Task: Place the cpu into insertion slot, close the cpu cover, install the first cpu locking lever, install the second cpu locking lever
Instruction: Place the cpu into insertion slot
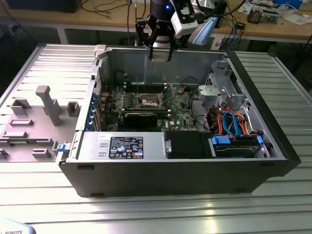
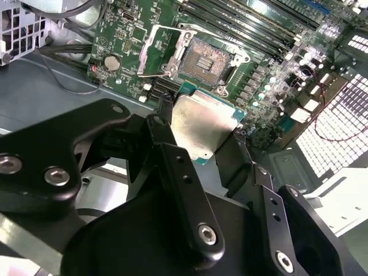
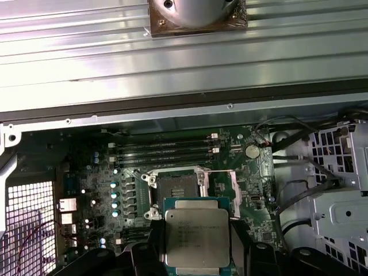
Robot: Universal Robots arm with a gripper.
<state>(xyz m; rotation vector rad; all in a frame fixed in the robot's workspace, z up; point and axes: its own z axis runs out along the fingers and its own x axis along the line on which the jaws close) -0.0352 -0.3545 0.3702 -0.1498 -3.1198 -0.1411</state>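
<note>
A ribbed metal table (image 1: 287, 87) fills most of the exterior view, with a wooden workbench (image 1: 97, 22) strewn with cables running along the top of the frame. At the left of the frame, a flat grey fixture plate (image 1: 19, 78) carries several grey blocks. In the middle of the frame lies an open computer case (image 1: 195, 170). It contains a green motherboard (image 1: 180, 114) with a black graphics card (image 1: 141, 118) at its near edge. A silver box with a label (image 1: 124, 146) lies along the case's front wall, and a drive bay with blue and orange cables (image 1: 234, 124) is at the lower right. The insertion slot (image 1: 147, 101) sits near the middle of the board, its pin field bare. In the second wrist view the cpu cover (image 2: 148, 49) is swung open beside the slot (image 2: 206, 54). The gripper (image 1: 160, 48) hangs at the upper middle of the exterior frame, over the case's far wall. Both wrist views show its black fingers (image 2: 172, 167) clamped on two opposite edges of the cpu (image 2: 201, 126), silvery top facing the cameras. The chip is well apart from the slot (image 3: 175, 187) and from the long memory slots (image 3: 161, 152) beside it.
</note>
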